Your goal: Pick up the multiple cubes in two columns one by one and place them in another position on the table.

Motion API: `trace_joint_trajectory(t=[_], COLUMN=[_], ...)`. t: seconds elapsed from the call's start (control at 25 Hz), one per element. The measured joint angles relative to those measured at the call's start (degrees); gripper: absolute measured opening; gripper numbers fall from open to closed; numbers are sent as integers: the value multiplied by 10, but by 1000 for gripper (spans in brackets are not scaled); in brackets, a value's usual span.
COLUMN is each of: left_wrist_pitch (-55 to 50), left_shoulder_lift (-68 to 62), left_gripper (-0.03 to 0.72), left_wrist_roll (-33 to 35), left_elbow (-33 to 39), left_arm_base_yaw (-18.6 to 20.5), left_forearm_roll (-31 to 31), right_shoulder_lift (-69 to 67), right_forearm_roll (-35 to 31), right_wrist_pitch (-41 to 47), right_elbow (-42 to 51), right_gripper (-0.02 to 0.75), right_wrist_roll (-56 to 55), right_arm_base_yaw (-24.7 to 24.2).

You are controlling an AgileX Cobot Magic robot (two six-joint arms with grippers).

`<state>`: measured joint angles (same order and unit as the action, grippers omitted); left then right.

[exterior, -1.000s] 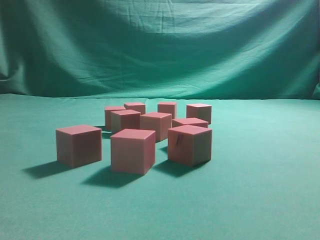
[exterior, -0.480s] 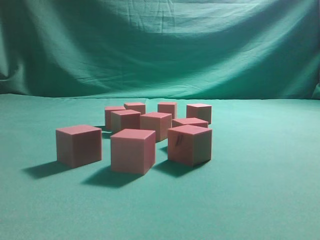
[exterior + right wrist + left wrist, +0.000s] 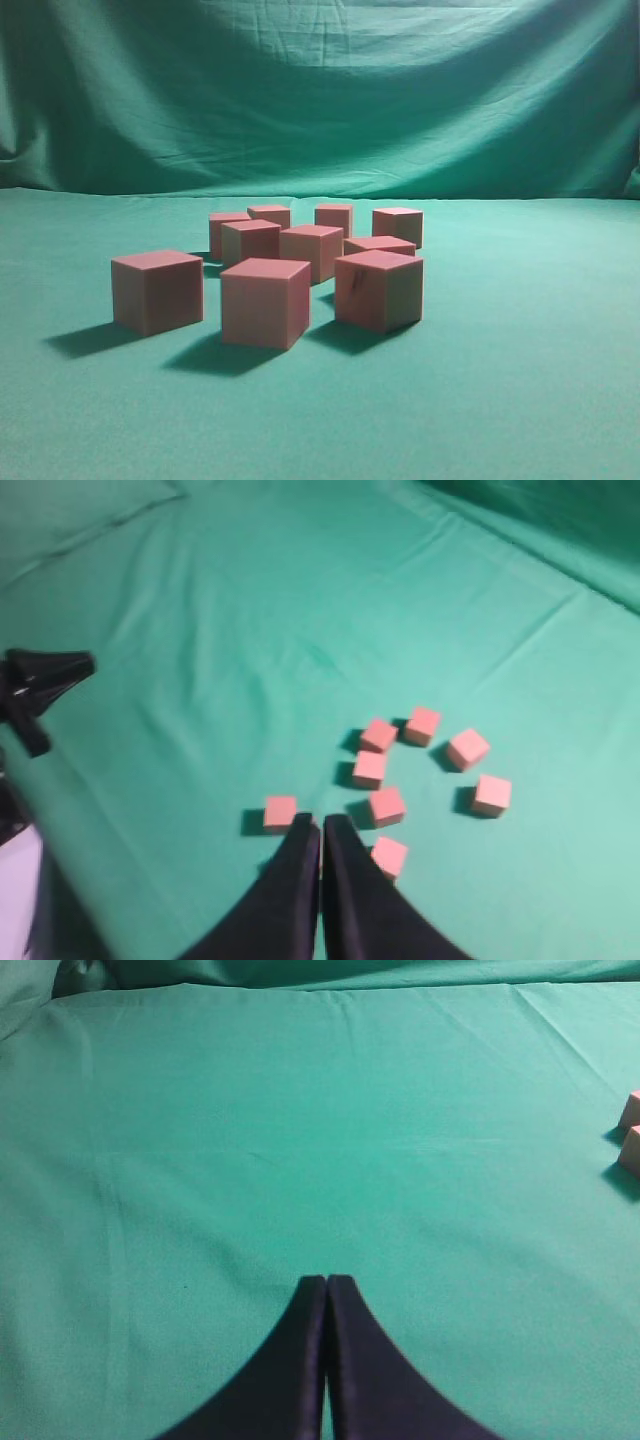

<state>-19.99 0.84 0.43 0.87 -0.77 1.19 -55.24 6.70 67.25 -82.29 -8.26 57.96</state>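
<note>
Small reddish-pink foam-like cubes (image 3: 266,300): loosely clustered mid green-cloth table (image 3: 520,400), awaiting relocation. Left gripper (image 3: 327,1282), right gripper (image 3: 321,823): black fingers pressed together, empty, hovering high; no pick apparently begun.

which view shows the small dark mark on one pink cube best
The exterior view: the reddish-pink cube with the small dark mark sits near the front right, marked face toward the camera. The right wrist view shows the cubes too small to find it; the left wrist view catches only two cube edges.

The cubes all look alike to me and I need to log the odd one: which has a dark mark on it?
The front-right cube in the exterior view: a small dark streak sits near the top of its left-facing side. The other cubes' visible faces look plain.
</note>
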Motion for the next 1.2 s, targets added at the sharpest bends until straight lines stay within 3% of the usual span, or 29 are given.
trace_joint_trajectory(t=[0.2, 0.24, 0.72, 0.92, 1.2], left_wrist_pitch=[0, 0, 0, 0, 0], left_shoulder_lift=[0, 0, 0, 0, 0], left_gripper=[0, 0, 0, 0, 0], left_wrist_roll=[0, 0, 0, 0, 0], left_elbow=[0, 0, 0, 0, 0], left_arm_base_yaw=[0, 0, 0, 0, 0], left_forearm_roll=[0, 0, 0, 0, 0], right_shoulder_lift=[95, 95, 332, 415, 501], right_forearm_roll=[5, 5, 6, 6, 1], right_wrist_pitch=[-100, -100, -415, -532, -556], right_elbow=[131, 131, 537, 669, 760], right_gripper=[0, 0, 0, 0, 0], right_wrist_roll=[0, 0, 15, 16, 16], right_arm_base_yaw=[-104, -104, -384, -451, -501])
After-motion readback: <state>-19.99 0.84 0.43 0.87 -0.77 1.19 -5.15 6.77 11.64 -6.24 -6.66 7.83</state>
